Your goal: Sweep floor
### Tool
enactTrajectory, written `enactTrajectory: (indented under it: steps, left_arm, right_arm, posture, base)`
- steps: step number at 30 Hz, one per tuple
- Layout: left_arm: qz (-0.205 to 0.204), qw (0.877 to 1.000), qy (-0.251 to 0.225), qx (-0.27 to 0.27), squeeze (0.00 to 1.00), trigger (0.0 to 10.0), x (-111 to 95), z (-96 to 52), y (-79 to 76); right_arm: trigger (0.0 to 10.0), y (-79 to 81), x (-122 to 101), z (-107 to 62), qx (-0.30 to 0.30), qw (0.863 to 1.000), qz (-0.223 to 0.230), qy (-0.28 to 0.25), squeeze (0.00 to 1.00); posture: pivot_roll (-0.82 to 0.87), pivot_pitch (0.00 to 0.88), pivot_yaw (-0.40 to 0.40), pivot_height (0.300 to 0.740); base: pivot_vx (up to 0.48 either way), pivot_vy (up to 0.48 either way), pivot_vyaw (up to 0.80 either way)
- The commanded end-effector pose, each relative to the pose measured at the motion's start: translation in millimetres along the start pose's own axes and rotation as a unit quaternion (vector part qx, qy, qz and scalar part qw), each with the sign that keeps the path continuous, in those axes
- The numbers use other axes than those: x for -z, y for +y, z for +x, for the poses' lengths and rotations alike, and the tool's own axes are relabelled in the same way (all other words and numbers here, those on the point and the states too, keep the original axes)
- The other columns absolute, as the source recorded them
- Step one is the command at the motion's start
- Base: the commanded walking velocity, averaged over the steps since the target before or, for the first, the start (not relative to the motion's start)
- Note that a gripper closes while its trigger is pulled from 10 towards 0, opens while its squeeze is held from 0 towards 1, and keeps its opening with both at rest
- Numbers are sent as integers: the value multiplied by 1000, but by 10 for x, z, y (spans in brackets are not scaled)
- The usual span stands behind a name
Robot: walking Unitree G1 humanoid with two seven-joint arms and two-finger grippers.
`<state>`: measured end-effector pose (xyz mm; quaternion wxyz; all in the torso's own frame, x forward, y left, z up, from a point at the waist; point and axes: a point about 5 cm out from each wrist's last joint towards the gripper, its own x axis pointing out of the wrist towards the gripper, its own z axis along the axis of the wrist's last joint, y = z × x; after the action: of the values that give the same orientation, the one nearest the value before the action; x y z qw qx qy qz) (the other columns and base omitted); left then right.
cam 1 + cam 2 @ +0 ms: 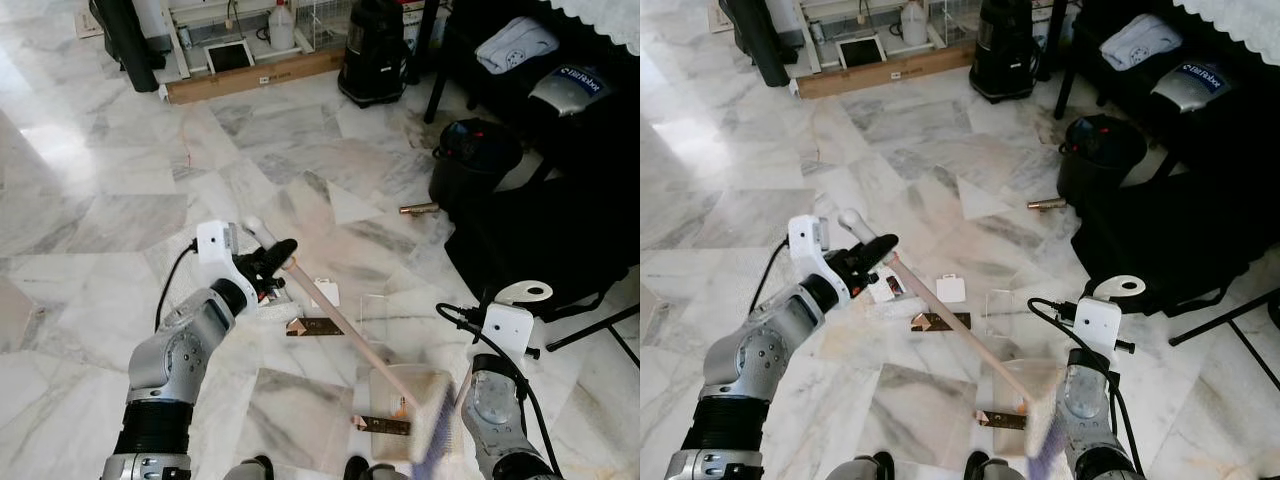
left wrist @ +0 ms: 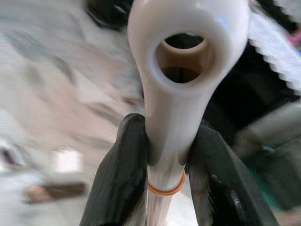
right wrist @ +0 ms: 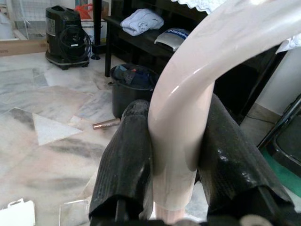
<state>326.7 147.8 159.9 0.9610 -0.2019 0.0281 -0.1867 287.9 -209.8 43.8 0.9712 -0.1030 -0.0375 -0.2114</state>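
Observation:
My left gripper (image 1: 272,262) is shut on the top of a broom handle (image 1: 340,320). In the left wrist view its fingers (image 2: 122,165) clamp the white end cap with a hanging hole (image 2: 181,61). The pale stick slants down to the right, to bluish bristles (image 1: 435,440) beside a cream dustpan (image 1: 400,385) on the marble floor. My right gripper (image 3: 176,136) is shut on the dustpan's curved cream handle (image 3: 188,103), whose white loop end (image 1: 525,292) shows above the right wrist. Brown wrappers (image 1: 315,326) (image 1: 385,425), a white card (image 1: 325,292) and clear plastic (image 1: 375,315) lie around the stick.
A black bin (image 1: 475,160) and dark furniture (image 1: 560,220) stand on the right, with a brown tube (image 1: 420,209) on the floor beside the bin. A black appliance (image 1: 372,50) and a wooden board (image 1: 250,78) are at the back. Open marble lies to the left.

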Motion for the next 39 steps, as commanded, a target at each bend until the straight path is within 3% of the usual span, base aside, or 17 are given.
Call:
enactTrajectory:
  steps: [1, 9, 10, 14, 18, 39]
  left_arm:
    - [38, 997, -55, -30, 0, 10000, -226, -56, 99]
    - [121, 988, -70, -64, 0, 10000, -273, -116, 170]
    - [152, 985, -57, -59, 0, 10000, -226, -134, 175]
    - [176, 983, -33, -45, 0, 10000, -144, -148, 174]
    - [185, 983, 20, -9, 0, 10000, -1, -196, 167]
    - [190, 981, 23, -3, 0, 10000, 8, -205, 168]
  right_arm:
    - [10000, -22, 167, -105, -7, 999, -17, 46, 0]
    - [10000, -10, 157, -84, -5, 999, 3, 54, 0]
    - [10000, -12, 147, -71, -4, 999, 3, 52, 0]
    - [10000, -13, 143, -61, -5, 999, 3, 52, 0]
    - [10000, -27, 142, -55, -5, 999, 3, 51, 0]
    - [10000, -29, 143, -53, -6, 999, 4, 52, 0]
  posture:
    - [289, 182, -13, 740]
    - [288, 178, -17, 740]
    - [290, 177, -18, 740]
    - [289, 181, -18, 740]
    - [289, 184, -18, 740]
    - [289, 184, -18, 740]
  base:
    - [0, 0, 0]
    - [0, 0, 0]
    - [0, 0, 0]
    - [0, 0, 0]
    - [0, 0, 0]
    - [0, 0, 0]
